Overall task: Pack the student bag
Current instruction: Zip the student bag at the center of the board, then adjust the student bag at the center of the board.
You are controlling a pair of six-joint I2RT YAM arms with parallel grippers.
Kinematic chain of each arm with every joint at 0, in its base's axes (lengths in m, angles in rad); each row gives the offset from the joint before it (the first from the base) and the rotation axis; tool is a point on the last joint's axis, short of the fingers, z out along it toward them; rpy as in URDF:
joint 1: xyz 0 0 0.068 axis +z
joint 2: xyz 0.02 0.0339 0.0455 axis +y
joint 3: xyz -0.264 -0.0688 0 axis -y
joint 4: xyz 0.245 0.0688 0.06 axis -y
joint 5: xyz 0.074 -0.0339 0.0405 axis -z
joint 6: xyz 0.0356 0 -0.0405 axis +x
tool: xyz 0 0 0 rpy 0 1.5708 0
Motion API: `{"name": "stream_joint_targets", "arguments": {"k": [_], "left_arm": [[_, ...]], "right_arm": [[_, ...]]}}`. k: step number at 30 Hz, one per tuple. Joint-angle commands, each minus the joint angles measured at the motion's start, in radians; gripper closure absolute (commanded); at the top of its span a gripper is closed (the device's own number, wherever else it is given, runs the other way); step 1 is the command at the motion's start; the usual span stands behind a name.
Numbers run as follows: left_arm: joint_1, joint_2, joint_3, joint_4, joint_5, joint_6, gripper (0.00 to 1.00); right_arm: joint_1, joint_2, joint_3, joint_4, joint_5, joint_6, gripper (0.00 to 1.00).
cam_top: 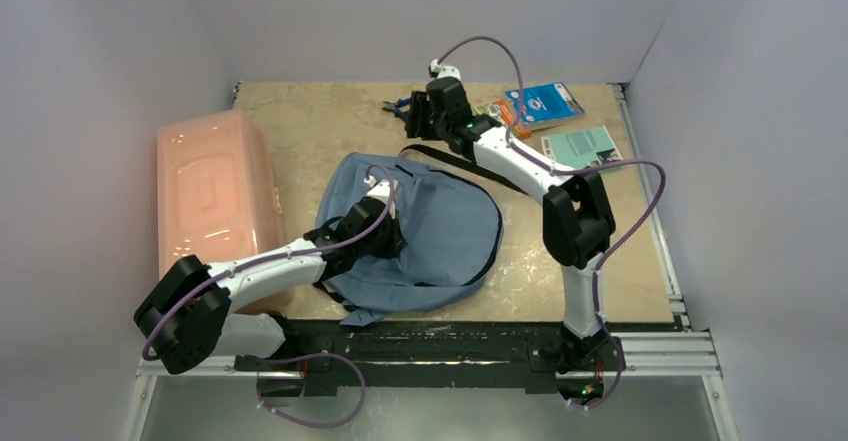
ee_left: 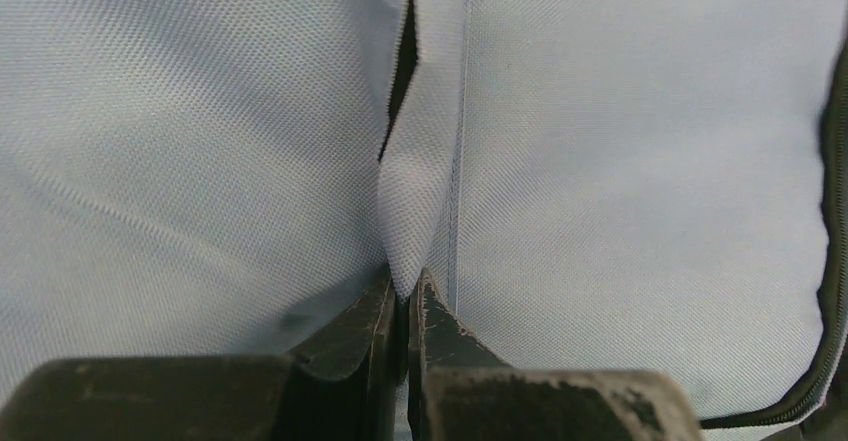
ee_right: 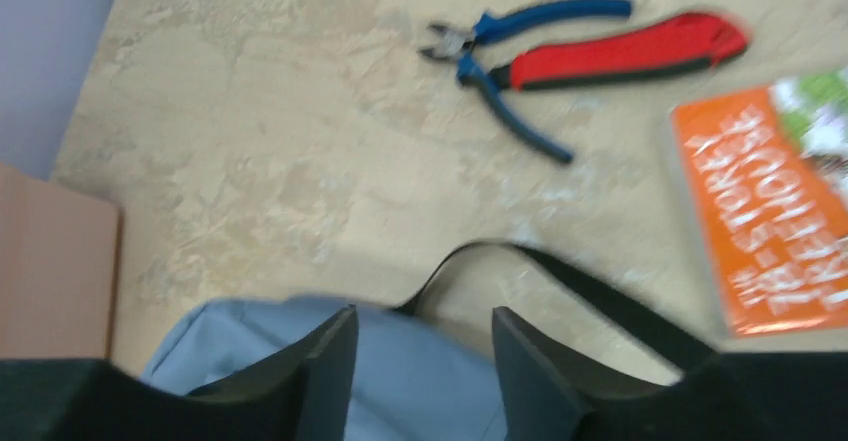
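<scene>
Student bag (ee_left: 620, 161) cloth is pinched in the left gripper (ee_left: 405, 286). Its two dark fingers (ee_left: 350, 346) are pressed together on a raised fold of the grey-blue fabric, which stands up between them. Just beyond the fold a dark slit (ee_left: 400, 71) is seen between two panels of cloth. Off to this gripper's right, a dark zip trim (ee_left: 832, 261) runs along the bag's edge. From above, the bag is seen lying on the table (cam_top: 300, 121), spread out around this gripper, with the left arm laid across its near left part.

The right gripper (ee_right: 420, 361) is held beyond the bag's far edge with its fingers (ee_right: 335, 356) spread apart and nothing between them. The bag's far edge is seen below, in the gap. A black strap (ee_right: 560, 281) stretches from under this gripper toward its right. Farther ahead, blue-handled pliers (ee_right: 510, 71) and a red-handled cutter (ee_right: 630, 51) lie close together on the table; the blur hides whether they touch. An orange-covered book (ee_right: 770, 201) lies ahead and to the right. Farther right again, a blue packet (cam_top: 545, 101) and a teal booklet (cam_top: 582, 146) are seen from above. A translucent pink box (cam_top: 210, 191) stands to the left of both grippers, near the bag.
</scene>
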Motion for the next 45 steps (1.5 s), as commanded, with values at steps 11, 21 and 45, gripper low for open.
{"name": "stream_joint_targets", "arguments": {"k": [11, 21, 45], "left_arm": [[0.063, 0.022, 0.083, -0.200, 0.222, -0.039, 1.00], [0.129, 0.037, 0.273, -0.332, 0.282, -0.015, 1.00], [0.221, 0.049, 0.442, -0.481, 0.426, -0.084, 1.00]], "right_arm": [[-0.083, -0.542, -0.534, -0.195, -0.148, -0.142, 0.21], [-0.081, -0.889, -0.991, -0.054, -0.303, -0.044, 0.22], [0.395, -0.884, -0.922, 0.087, -0.132, -0.183, 0.53]]}}
